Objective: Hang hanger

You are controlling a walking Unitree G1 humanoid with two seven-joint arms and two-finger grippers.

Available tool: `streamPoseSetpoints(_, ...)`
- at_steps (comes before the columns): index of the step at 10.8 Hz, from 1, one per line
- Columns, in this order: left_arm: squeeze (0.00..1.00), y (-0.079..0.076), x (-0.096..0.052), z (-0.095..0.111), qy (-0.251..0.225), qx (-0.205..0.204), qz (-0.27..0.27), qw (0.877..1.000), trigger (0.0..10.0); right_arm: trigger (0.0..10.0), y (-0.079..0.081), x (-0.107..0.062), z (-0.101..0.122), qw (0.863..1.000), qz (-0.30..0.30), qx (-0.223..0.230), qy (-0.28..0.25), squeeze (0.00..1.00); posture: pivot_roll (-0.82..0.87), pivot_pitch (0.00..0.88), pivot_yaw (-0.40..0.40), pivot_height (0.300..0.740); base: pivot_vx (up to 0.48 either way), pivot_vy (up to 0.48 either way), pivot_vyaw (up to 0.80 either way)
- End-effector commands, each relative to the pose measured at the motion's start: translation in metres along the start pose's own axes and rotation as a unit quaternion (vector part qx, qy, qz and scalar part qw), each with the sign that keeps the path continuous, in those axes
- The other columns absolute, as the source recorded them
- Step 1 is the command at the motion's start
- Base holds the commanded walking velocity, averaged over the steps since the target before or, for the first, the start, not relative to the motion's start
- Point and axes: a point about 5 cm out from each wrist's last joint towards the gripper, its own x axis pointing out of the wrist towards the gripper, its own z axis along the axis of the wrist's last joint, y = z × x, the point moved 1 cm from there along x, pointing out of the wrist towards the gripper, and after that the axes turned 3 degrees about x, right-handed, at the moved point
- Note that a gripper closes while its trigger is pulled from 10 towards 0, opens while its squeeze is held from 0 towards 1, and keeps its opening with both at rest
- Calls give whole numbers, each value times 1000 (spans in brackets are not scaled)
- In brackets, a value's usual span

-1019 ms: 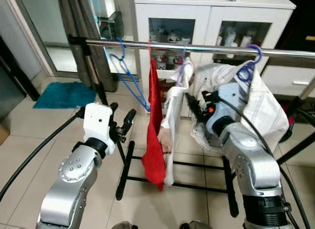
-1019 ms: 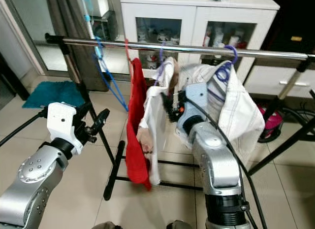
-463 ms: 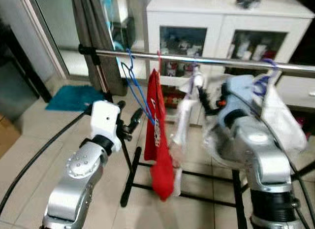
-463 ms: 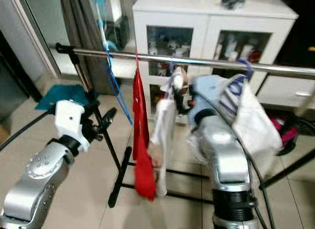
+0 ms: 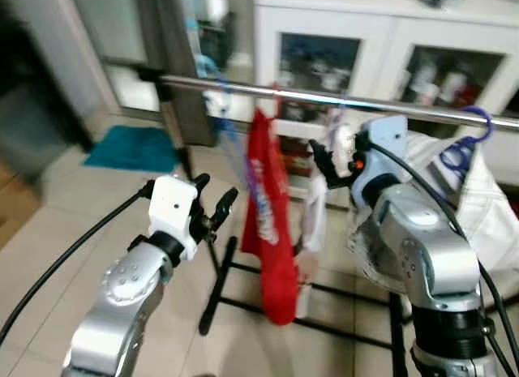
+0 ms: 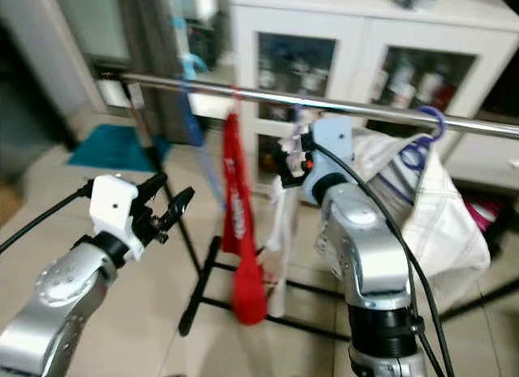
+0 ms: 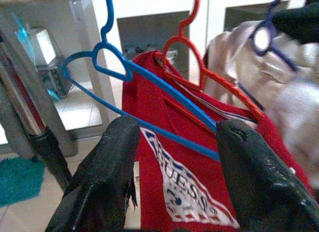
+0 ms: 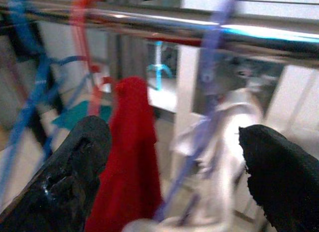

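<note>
A steel rail (image 5: 324, 97) runs across in front of me. From it hang an empty blue hanger (image 7: 114, 67), a red shirt (image 5: 268, 207) on a red hanger (image 7: 187, 47), a white garment (image 5: 318, 207) on a purple hanger (image 8: 212, 57), and a second white garment (image 5: 478, 199) on a purple hanger hook (image 5: 470, 138). My left gripper (image 5: 212, 193) is open and empty, below the rail, short of the blue hanger. My right gripper (image 5: 323, 164) is open and empty, just beside the middle white garment.
A white cabinet (image 5: 381, 36) with glass doors stands behind the rail. The rack's black upright (image 5: 174, 134) and floor bars (image 5: 215, 288) are below my left gripper. A teal mat (image 5: 134, 146) lies on the tiled floor to the left.
The whole picture has shifted and blurred, so the camera has moved. The hanging clothes have swung a little. Both grippers stay open, near the rail.
</note>
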Motion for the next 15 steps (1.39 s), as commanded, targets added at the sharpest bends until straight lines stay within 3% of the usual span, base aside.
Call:
streamPoseSetpoints(1,0,2,-4,2,-2,6,-9,1000,10000,10000,3,0,4,1000,7,7,0,1000,-67,0,14,740,0,0,0)
streamPoseSetpoints(3,0,6,-8,-2,17,24,-40,999,10000,10000,0,11,7,1000,-10,8,24,1000,-64,0,14,740,0,0,0)
streamPoseSetpoints(4,0,5,-10,-3,29,35,-69,997,10000,10000,-11,23,12,998,-57,18,27,1000,-66,0,19,740,0,0,0)
streamPoseSetpoints(5,0,4,-11,-4,38,40,-82,995,10000,10000,-13,31,13,996,-64,45,37,1000,-66,0,21,740,0,0,0)
streamPoseSetpoints(6,0,3,-10,-4,41,41,-90,994,10000,10000,-11,40,12,996,-42,52,52,251,-63,0,24,740,0,0,0)
streamPoseSetpoints(7,0,2,-10,-4,43,43,-96,994,10000,10000,-10,43,12,996,-39,50,58,0,-59,0,24,740,0,0,0)
streamPoseSetpoints(11,0,-3,-12,-2,47,40,-122,991,10000,10000,-2,64,17,992,-26,75,93,0,-52,0,23,740,0,0,0)
streamPoseSetpoints(12,0,-4,-12,0,44,40,-127,990,10000,6392,-4,71,12,990,-48,83,107,0,-50,0,26,740,0,0,0)
streamPoseSetpoints(13,0,-4,-11,1,43,40,-128,990,10000,3647,-4,74,11,989,-55,87,110,0,-50,0,26,740,0,0,0)
streamPoseSetpoints(14,0,-4,-11,1,43,40,-129,990,10000,2549,-4,76,12,988,-57,88,111,0,-48,0,26,740,0,0,0)
streamPoseSetpoints(15,0,-4,-12,1,44,41,-130,990,10000,0,-3,78,13,988,-59,90,111,0,-47,0,25,740,0,0,0)
